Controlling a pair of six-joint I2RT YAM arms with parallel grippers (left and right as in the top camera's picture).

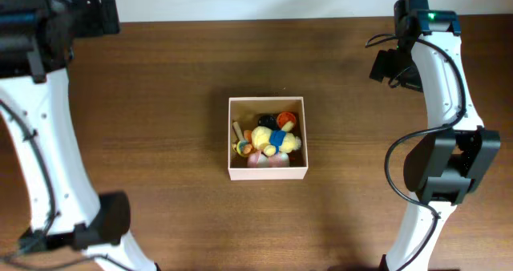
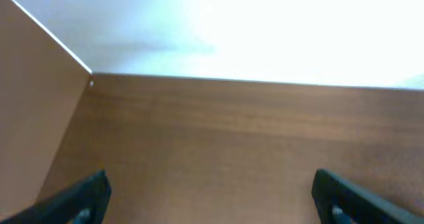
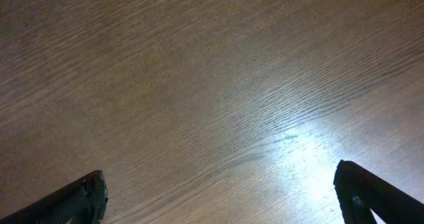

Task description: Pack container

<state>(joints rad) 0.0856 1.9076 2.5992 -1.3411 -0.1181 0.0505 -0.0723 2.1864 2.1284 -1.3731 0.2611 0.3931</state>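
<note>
At far left, left arm reaches the table's back corner, left jaws spread wide over bare wood. Mid-table sits the container, upright, small toys heaped inside. Far right, right arm, right jaws likewise spread, above wood grain.

Overhead looks straight down; only the right wrist view hugs the table.

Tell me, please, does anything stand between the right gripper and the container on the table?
Nothing visible does. The right gripper is open above the table, and the overhead view shows only bare wood between it and the container, which sits mid-table with small toys inside.
</note>
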